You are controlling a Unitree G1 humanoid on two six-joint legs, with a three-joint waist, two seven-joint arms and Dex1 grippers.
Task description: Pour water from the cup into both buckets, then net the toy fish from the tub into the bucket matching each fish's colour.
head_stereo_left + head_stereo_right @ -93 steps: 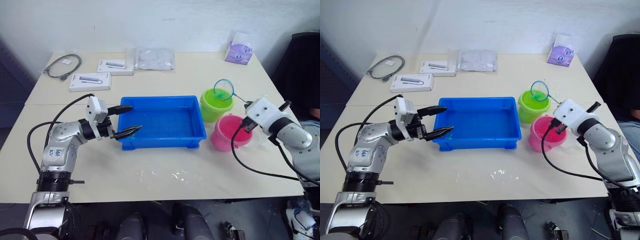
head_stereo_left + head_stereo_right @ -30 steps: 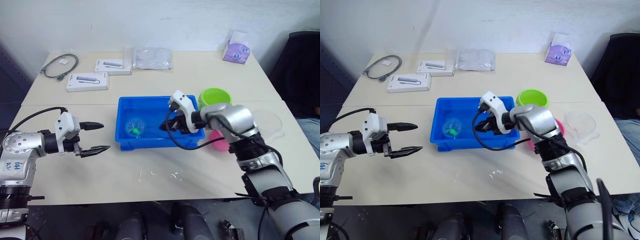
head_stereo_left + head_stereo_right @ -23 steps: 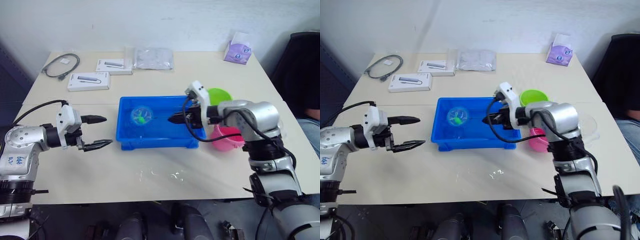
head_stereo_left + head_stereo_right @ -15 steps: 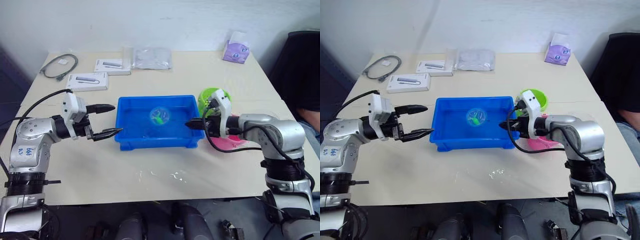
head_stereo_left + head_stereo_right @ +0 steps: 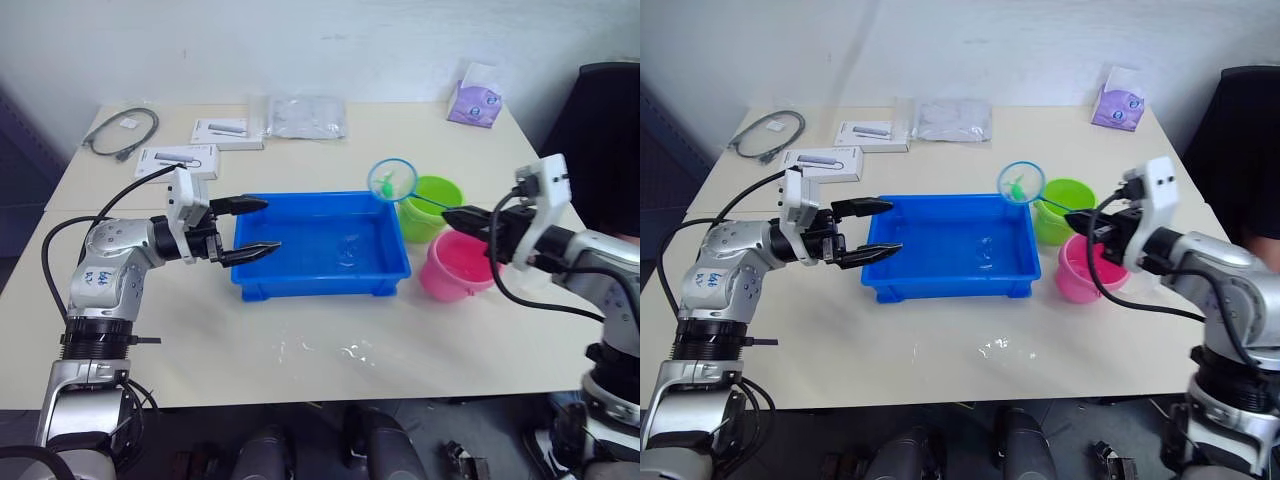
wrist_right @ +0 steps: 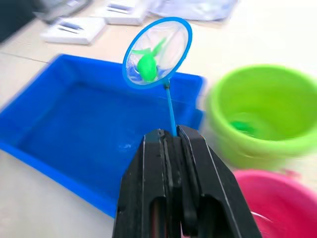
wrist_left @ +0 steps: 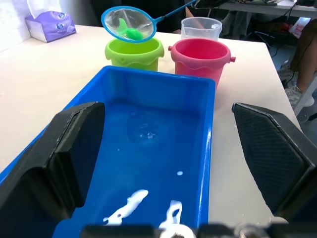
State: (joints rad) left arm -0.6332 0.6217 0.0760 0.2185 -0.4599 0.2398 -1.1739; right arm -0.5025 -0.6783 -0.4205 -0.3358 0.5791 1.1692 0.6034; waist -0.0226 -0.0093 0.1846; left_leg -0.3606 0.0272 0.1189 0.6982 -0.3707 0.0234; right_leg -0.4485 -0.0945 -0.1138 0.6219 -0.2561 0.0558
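Now the right end effector [image 6: 171, 144], pinching the net [image 5: 392, 180] by its handle, holds a green toy fish [image 6: 147, 67] above the blue tub's [image 5: 322, 281] far corner, so tipping it into the lime green bucket [image 5: 432, 206] looks next.

- Front strip of the table [image 5: 330, 360]: left bare from the tub [image 5: 322, 246] to the front edge; unobstructed passage is afforded across its width.
- Tub interior: largely open water; its left end is straddled by the spread fingers of the left gripper [image 5: 250, 226].
- Right end of the tub: closely flanked by the green bucket [image 5: 432, 206] and pink bucket [image 5: 456, 265], which are set just beside each other.
- Air above the tub's far right corner: occupied by the net [image 5: 391, 180], raised beside the green bucket's rim, its handle clamped in the right gripper [image 5: 470, 219].
- Cup [image 7: 200, 28]: stood behind the pink bucket towards the right edge.
- Far edge: lined with boxes [image 5: 176, 161], a cable [image 5: 118, 133], a bag [image 5: 308, 116] and a tissue pack [image 5: 476, 96]; the band between these and the tub is left free.
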